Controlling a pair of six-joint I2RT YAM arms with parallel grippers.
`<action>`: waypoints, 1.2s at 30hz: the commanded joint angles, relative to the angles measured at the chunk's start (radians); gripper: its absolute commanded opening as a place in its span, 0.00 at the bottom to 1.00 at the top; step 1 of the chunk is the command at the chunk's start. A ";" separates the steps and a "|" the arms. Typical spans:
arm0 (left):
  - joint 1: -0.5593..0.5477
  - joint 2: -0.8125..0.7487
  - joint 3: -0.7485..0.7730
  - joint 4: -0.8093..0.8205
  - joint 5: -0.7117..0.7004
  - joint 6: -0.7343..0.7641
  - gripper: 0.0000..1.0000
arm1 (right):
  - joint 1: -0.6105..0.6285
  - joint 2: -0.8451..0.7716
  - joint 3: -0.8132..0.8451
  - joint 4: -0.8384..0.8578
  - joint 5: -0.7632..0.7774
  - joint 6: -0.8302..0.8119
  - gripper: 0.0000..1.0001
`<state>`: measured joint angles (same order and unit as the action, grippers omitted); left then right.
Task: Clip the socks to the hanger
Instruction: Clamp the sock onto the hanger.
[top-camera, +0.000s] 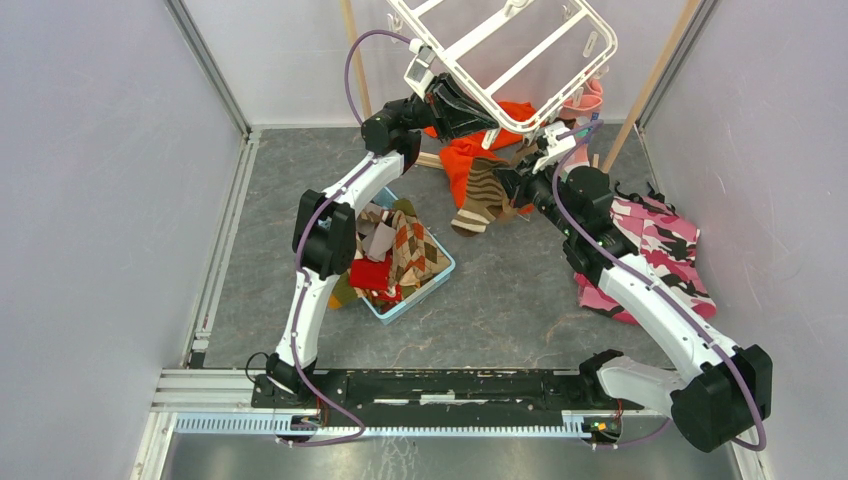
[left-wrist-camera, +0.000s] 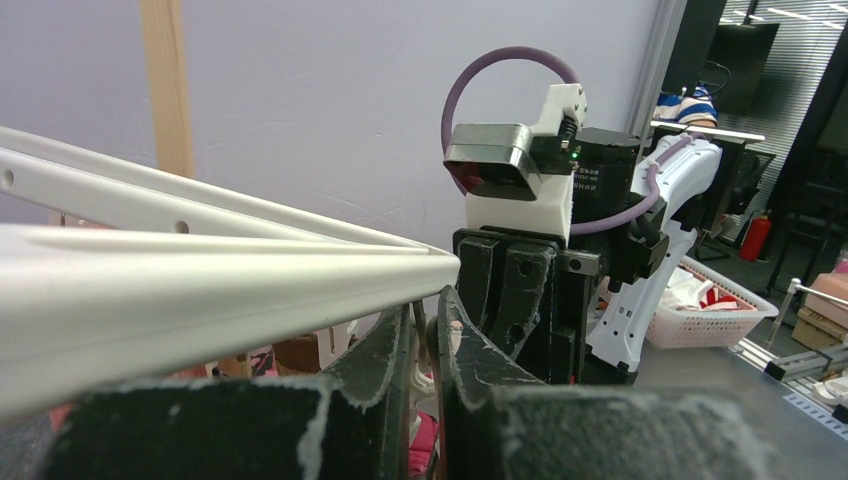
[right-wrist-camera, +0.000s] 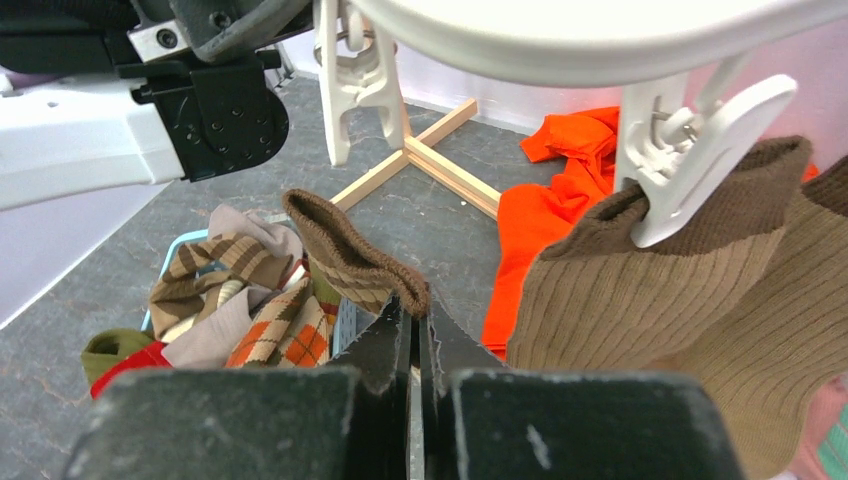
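Right gripper (right-wrist-camera: 418, 322) is clenching the brown striped sock (right-wrist-camera: 345, 250), the hanger (right-wrist-camera: 600, 40) hanging just above its fingers; left gripper (left-wrist-camera: 424, 318) is sitting under the hanger's edge, grasp impossible to tell.

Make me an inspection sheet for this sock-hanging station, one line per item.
Surface: grey mottled table.
Job's things: white hanger tilted, brown-tan sock clipped on it; striped sock held up below it; more socks in blue basket.
Clutter: orange garment and pink camouflage cloth on the table; wooden stand.
Grippers: left gripper at hanger's edge, grasp impossible to tell; right gripper shut on striped sock's cuff.
Cables: purple cable loops off each wrist; no snag seen.
Surroundings: plain walls on three sides.
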<state>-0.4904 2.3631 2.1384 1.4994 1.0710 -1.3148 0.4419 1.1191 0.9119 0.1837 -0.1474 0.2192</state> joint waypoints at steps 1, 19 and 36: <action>0.003 0.007 0.031 0.139 -0.018 -0.032 0.10 | 0.013 -0.001 0.025 0.043 0.069 0.074 0.00; -0.001 0.013 0.025 0.152 -0.022 -0.031 0.10 | 0.044 0.053 0.122 0.000 0.124 0.193 0.00; -0.002 0.011 0.025 0.153 -0.024 -0.028 0.10 | 0.049 0.062 0.109 -0.023 0.167 0.182 0.00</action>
<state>-0.4915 2.3634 2.1384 1.4994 1.0637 -1.3148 0.4828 1.1835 1.0168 0.1539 -0.0235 0.3965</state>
